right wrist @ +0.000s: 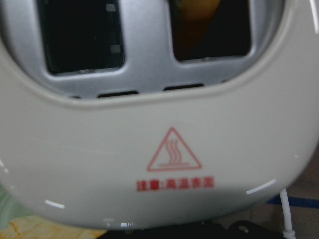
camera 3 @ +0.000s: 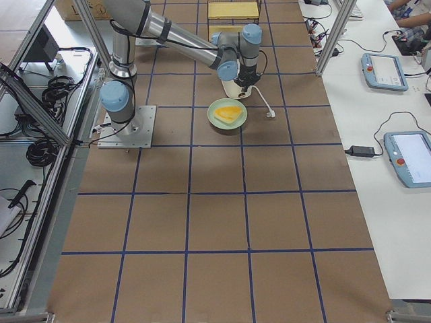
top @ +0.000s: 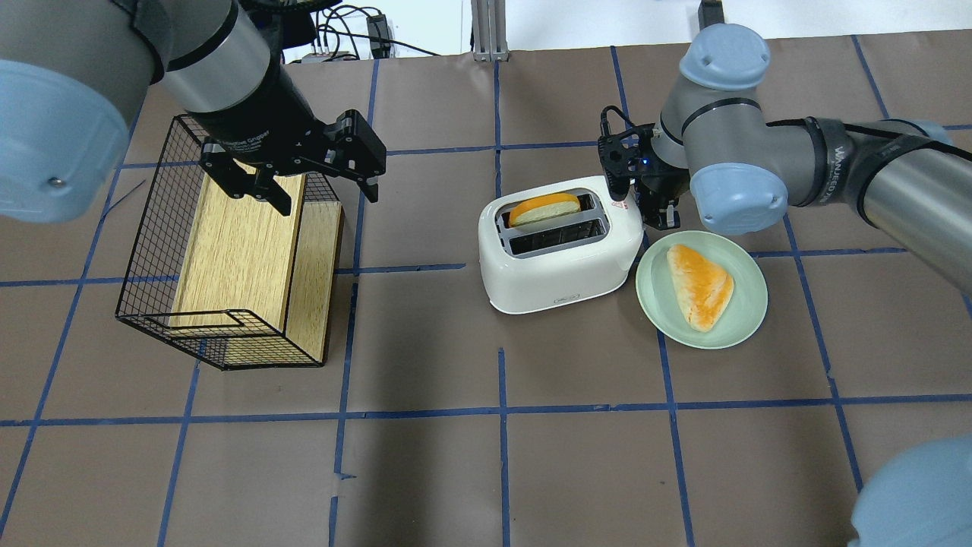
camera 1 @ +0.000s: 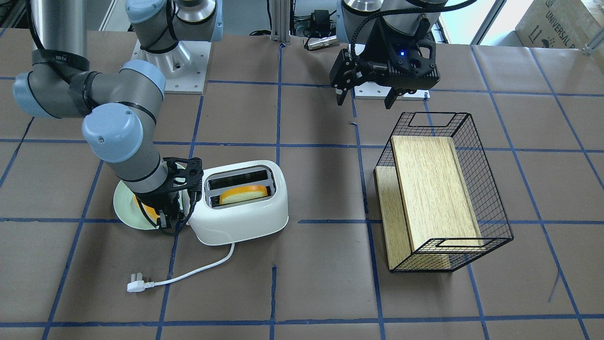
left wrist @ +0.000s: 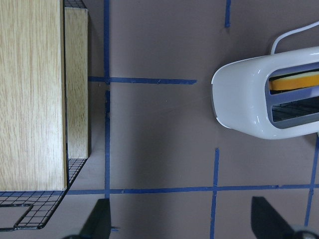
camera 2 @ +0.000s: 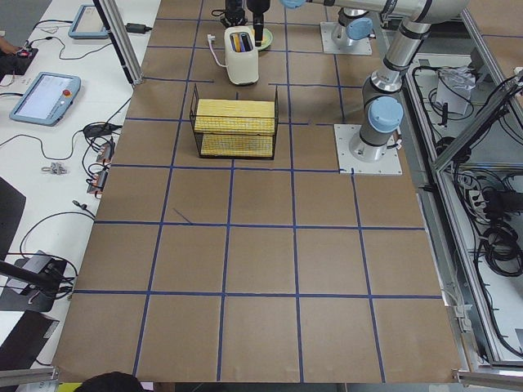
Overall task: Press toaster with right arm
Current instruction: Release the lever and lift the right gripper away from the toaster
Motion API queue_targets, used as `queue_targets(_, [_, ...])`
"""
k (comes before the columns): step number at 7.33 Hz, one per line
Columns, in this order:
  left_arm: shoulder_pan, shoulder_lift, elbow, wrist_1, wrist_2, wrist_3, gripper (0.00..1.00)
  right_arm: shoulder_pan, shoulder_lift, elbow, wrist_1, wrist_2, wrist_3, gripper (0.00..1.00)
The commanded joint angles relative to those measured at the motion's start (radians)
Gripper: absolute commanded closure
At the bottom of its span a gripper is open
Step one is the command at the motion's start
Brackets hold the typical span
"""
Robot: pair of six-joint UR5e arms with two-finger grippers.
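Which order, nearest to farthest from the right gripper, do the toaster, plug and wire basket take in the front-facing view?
From the right gripper:
1. toaster, right beside it.
2. plug, toward the operators' side.
3. wire basket, far across on the robot's left side.

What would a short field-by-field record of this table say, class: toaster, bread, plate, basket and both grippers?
toaster: white, upright, plug lying loose
bread slice: in one slot; other slot empty
plate: pale green, beside toaster, holds second slice
wire basket: black, wooden boards inside
right gripper: at toaster's end; open or shut unclear
left gripper: open, empty, raised near basket
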Motion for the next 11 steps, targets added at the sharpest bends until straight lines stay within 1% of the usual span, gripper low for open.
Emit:
queue_targets(1, [0.0,0.0,0.001,0.0,0.0,0.0,0.0,0.0,-0.001,0.008,-0.002,0.001,0.002,0.95])
queue_targets(4, [0.0,0.0,0.0,0.0,0.0,0.0,0.0,-0.001,-0.024,-0.01,-0.001,-0.002,0.008,0.95])
queue_targets(5, [0.0,0.0,0.0,0.0,0.0,0.0,0.0,0.002,-0.059,-0.039,0.022,-0.01,0.017,0.95])
queue_targets(6, [0.0,0.0,0.0,0.0,0.0,0.0,0.0,0.002,-0.076,-0.079,0.1,-0.005,0.031,0.95])
queue_targets(7, [0.0,0.0,0.0,0.0,0.0,0.0,0.0,0.002,-0.09,-0.108,0.117,-0.004,0.071,0.95])
queue_targets(8, [0.0,0.0,0.001,0.0,0.0,0.0,0.0,0.005,-0.12,-0.119,0.136,-0.004,0.165,0.95])
queue_targets(9, [0.0,0.0,0.0,0.0,0.0,0.0,0.0,0.011,-0.16,-0.108,0.184,-0.014,0.289,0.93])
queue_targets(10, [0.0,0.0,0.001,0.0,0.0,0.0,0.0,0.015,-0.192,-0.12,0.22,-0.019,0.429,0.93])
queue_targets(11, [0.0,0.0,0.0,0.0,0.0,0.0,0.0,0.015,-0.214,-0.143,0.26,-0.043,0.602,0.92])
